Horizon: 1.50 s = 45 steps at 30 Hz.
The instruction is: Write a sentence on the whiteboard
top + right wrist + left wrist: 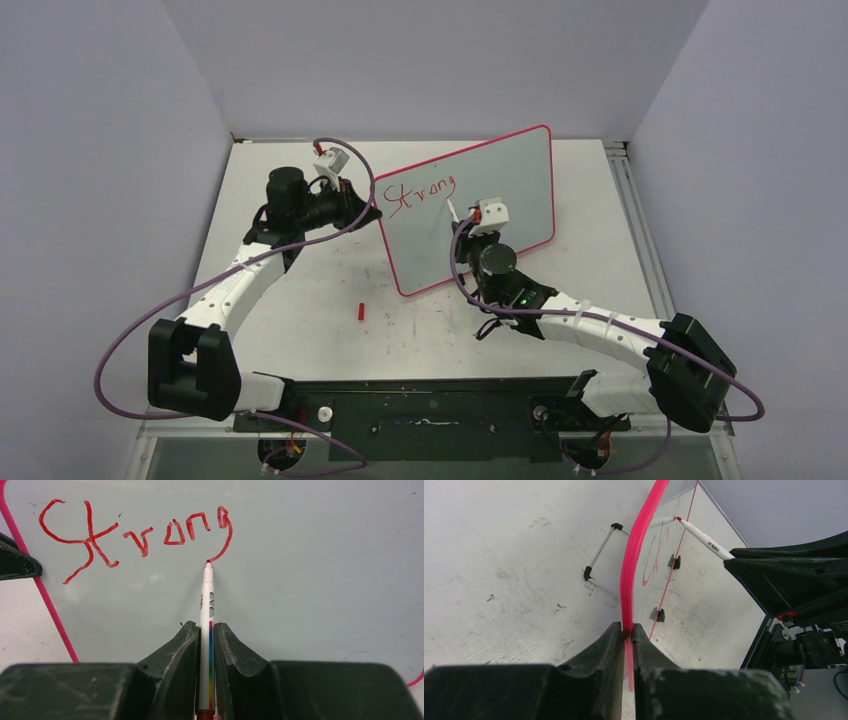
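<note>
Three plain walls close in the table [300,290] like a booth, all painted the same pale lavender-grey. The back wall [430,60] stands at twelve o'clock, the left wall [90,200] at nine and the right wall [760,150] at three, the side walls slanting outward toward six. The table is white and well worn, with grey scuffs and dark specks scattered across it, thickest toward the middle. A pale metal rail [640,235] runs along its three o'clock edge. At six o'clock a black plate [440,405] spans the near edge. The light is soft and even, and the shadows on the tabletop are faint.
</note>
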Motion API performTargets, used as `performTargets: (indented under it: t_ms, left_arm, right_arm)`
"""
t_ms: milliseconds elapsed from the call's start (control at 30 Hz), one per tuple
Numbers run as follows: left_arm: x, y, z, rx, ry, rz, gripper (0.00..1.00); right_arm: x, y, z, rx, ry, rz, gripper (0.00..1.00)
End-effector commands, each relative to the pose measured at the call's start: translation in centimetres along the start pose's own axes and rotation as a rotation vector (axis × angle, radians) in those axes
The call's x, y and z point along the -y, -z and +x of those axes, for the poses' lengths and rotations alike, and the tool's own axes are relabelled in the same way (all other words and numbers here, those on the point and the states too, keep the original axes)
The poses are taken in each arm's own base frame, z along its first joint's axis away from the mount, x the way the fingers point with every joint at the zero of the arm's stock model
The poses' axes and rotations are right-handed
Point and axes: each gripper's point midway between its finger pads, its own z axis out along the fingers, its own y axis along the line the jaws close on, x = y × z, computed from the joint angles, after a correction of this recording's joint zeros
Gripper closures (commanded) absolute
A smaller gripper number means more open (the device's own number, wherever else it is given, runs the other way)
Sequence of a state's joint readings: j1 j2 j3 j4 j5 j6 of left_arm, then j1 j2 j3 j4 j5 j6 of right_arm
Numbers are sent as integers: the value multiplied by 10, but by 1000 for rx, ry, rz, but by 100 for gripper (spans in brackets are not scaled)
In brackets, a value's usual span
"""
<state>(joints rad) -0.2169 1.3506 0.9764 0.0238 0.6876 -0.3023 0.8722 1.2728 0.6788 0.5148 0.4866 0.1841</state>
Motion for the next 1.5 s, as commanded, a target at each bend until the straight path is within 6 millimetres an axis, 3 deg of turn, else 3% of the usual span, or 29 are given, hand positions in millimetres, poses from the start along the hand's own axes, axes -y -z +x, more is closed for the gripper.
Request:
performTargets:
  t_ms: [0, 367, 567, 1167, 1467]
  left_arm:
    - [20, 10, -22, 59, -62, 48, 100]
    - [17, 10, -19, 48, -68, 32, 100]
    - [14, 10, -15, 34, -68, 26, 100]
    - [11, 9, -10, 19, -70, 21, 100]
    - [10, 10, -4, -5, -55, 13, 100]
  right_arm:
    - [-4, 1, -37, 84, -34, 3, 95]
    - [11, 40, -80, 130, -74, -4, 95]
    - [20, 52, -92, 119, -53, -26, 95]
    - [59, 24, -92, 106, -62, -127, 95]
    - [58, 9, -86, 106, -72, -138, 95]
